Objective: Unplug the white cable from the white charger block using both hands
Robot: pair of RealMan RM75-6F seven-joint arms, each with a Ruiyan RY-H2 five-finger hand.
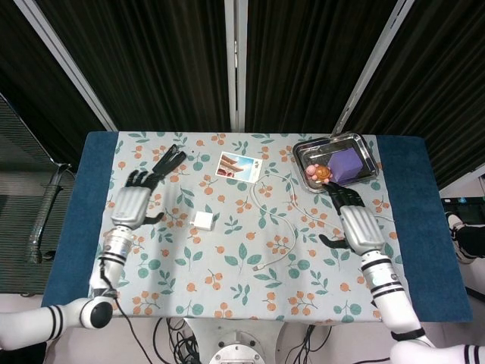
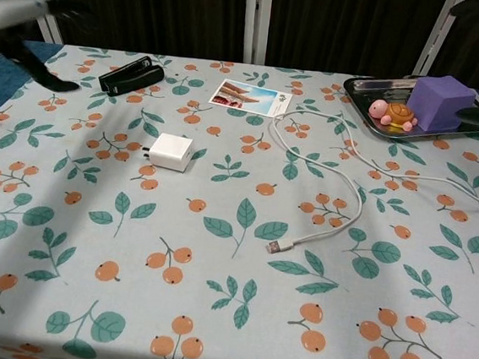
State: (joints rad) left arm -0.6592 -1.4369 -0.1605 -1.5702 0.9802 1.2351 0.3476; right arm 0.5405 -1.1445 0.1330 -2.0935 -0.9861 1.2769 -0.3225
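Observation:
The white charger block (image 1: 202, 221) (image 2: 171, 152) lies on the floral cloth left of centre, with nothing plugged into it. The white cable (image 1: 282, 227) (image 2: 342, 168) loops across the middle of the table, and its free USB plug (image 1: 258, 268) (image 2: 277, 247) rests on the cloth apart from the block. My left hand (image 1: 133, 203) hovers open at the left side, well away from the block. My right hand (image 1: 355, 222) is open at the right side, beside the cable's far run. In the chest view only blurred edges of the hands show at the top corners.
A black stapler (image 1: 168, 161) (image 2: 130, 76) lies at the back left. A photo card (image 1: 239, 167) (image 2: 251, 97) sits at back centre. A metal tray (image 1: 367, 152) (image 2: 363, 88) at the back right holds a purple block (image 2: 439, 103) and a turtle toy (image 2: 390, 113).

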